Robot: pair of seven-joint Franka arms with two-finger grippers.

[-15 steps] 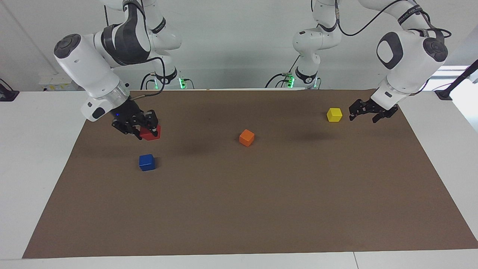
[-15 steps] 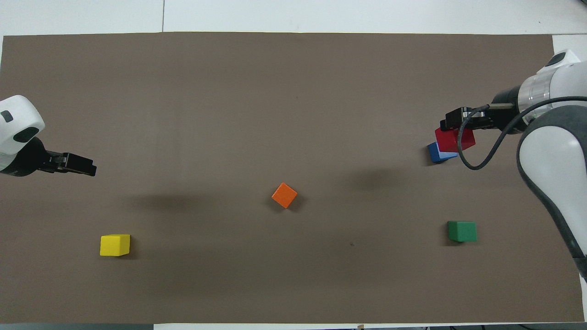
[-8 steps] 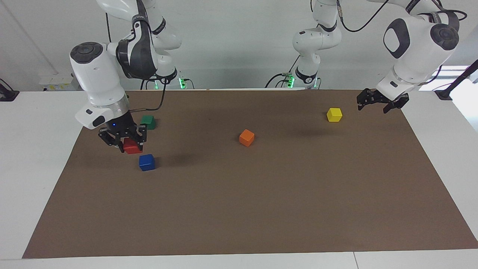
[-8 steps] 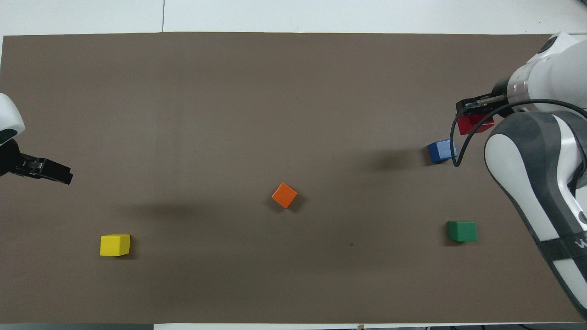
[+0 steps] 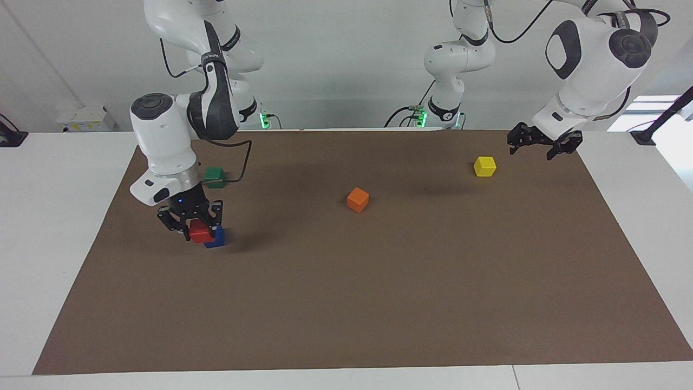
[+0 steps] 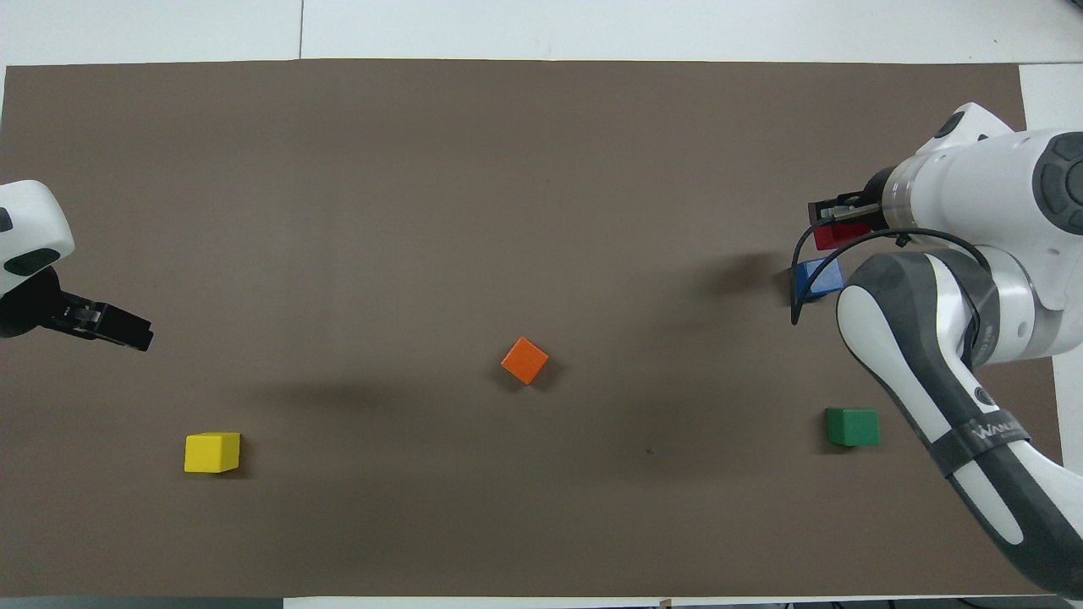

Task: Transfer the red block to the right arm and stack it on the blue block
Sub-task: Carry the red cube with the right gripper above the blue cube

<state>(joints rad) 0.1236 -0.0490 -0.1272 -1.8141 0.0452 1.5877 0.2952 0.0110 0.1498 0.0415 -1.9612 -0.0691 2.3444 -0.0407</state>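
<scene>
My right gripper [image 5: 195, 227] is shut on the red block [image 5: 201, 235] and holds it well above the brown mat [image 5: 346, 303], right beside the blue block [image 5: 217, 240]. The red block hides part of the blue block in the facing view. The two do not touch. In the overhead view the right gripper [image 6: 833, 220] holds the red block [image 6: 838, 236] just past the blue block [image 6: 816, 279], whose nearer edge is crossed by the arm's cable. My left gripper [image 5: 537, 146] waits open and empty in the air near the yellow block, and it also shows in the overhead view [image 6: 118, 326].
A green block [image 5: 215, 175] lies nearer to the robots than the blue block. An orange block [image 5: 358, 199] lies mid-mat. A yellow block [image 5: 484, 166] lies toward the left arm's end. The right arm's forearm [image 6: 939, 397] reaches over the mat beside the green block [image 6: 853, 426].
My right gripper has carried the red block down and across to the blue block's side. My left gripper has drawn back a little toward its own base.
</scene>
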